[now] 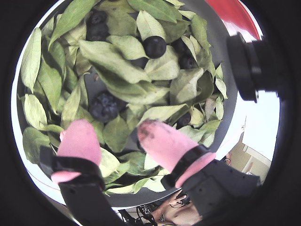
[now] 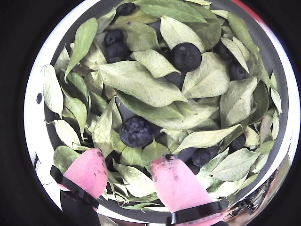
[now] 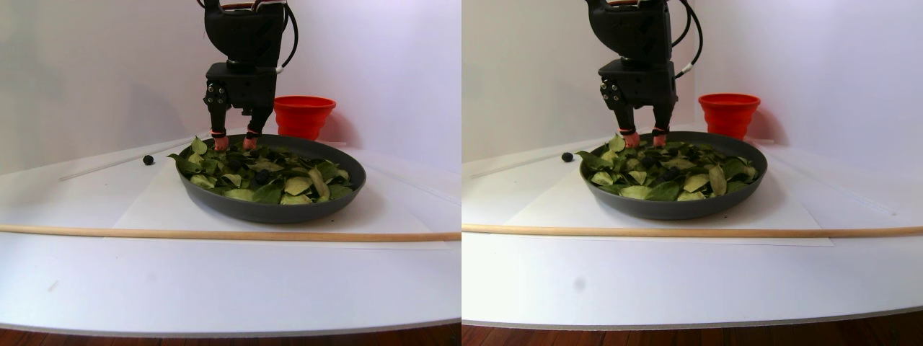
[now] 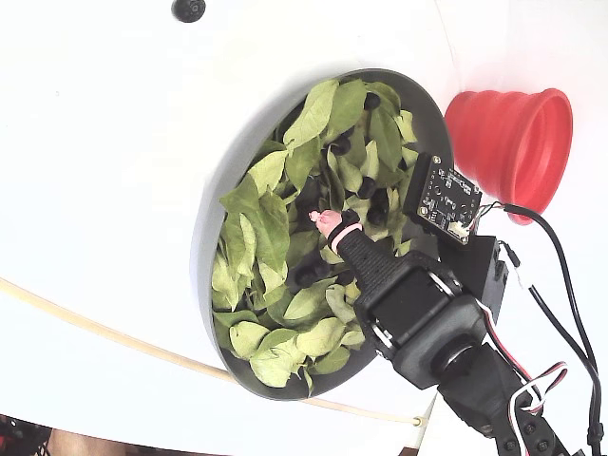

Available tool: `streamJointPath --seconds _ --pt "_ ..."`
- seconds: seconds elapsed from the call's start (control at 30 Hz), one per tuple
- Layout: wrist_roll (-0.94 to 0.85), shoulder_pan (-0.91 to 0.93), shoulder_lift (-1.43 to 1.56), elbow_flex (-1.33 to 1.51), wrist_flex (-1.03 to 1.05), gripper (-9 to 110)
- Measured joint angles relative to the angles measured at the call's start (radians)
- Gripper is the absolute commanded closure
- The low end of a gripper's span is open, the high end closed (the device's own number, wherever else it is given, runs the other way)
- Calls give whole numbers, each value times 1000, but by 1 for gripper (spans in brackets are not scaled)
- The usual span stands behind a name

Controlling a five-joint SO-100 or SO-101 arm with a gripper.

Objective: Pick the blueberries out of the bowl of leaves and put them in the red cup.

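pincer (image 2: 129, 176) apart (pink tips), low over bowl of leaves (image 2: 270, 61), blueberry (image 2: 135, 132) just ahead.

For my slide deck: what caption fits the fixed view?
Open claw with pink tips poised over the bowl of leaves, red cup beside it.

green leaves (image 2: 141, 82) (light and dark), blue-black blueberries (image 2: 186, 56), red cup (image 4: 513, 147)
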Motion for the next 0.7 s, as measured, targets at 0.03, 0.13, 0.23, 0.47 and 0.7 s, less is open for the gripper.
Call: streamJointPath --seconds 0.03,0.13,0.23,0.47,0.7 --pt "0 0 -5 -5 0 83" --pt "0 3 -14 -14 0 83" --pt "0 3 -21 -15 -8 83" --pt "11 3 -52 -34 -28 82" --pt "12 3 -92 -58 -49 82"
